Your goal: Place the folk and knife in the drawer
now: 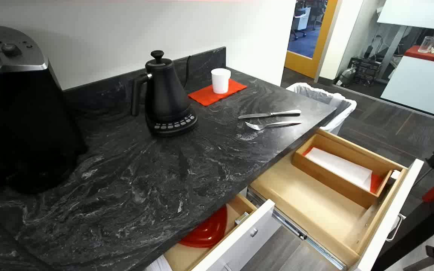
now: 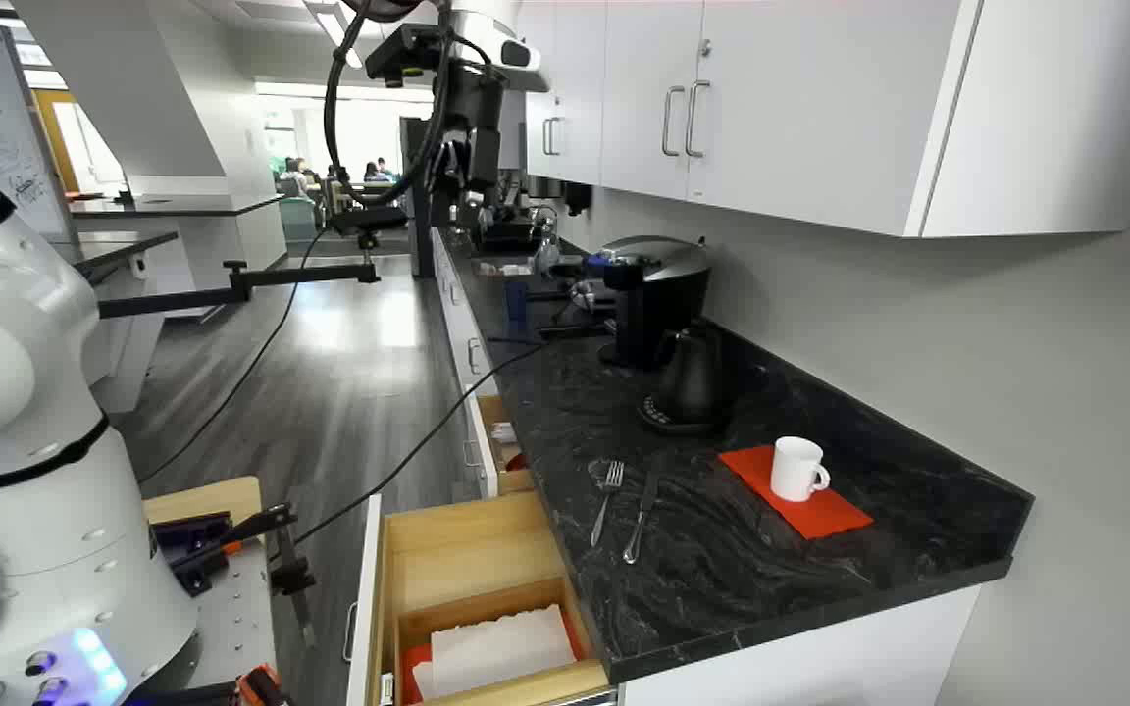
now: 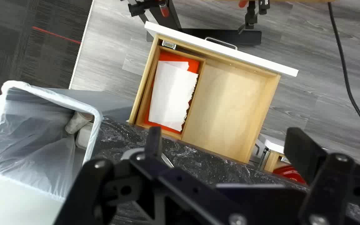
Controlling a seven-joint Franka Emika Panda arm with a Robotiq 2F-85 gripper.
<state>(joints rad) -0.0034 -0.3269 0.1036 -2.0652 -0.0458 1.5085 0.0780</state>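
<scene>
Where the black countertop [image 1: 138, 188] is edged by the open drawer [image 1: 311, 201], a wood-rimmed tray [image 1: 332, 183] containing red and white sheets [image 3: 172, 93] is enclosed within the drawer, and the kettle [image 1: 166, 92] is set on the countertop, well back from the drawer. Higher than the drawer, the gripper [image 3: 227, 147] is suspended, its fingers [image 3: 152, 140] spread wide apart. Farther from the drawer, a red napkin [image 2: 825, 518] is topped by a white mug [image 2: 793, 469], and between napkin and drawer the knife [image 1: 269, 114] and, nearer the drawer, the fork [image 1: 272, 124] are laid side by side.
</scene>
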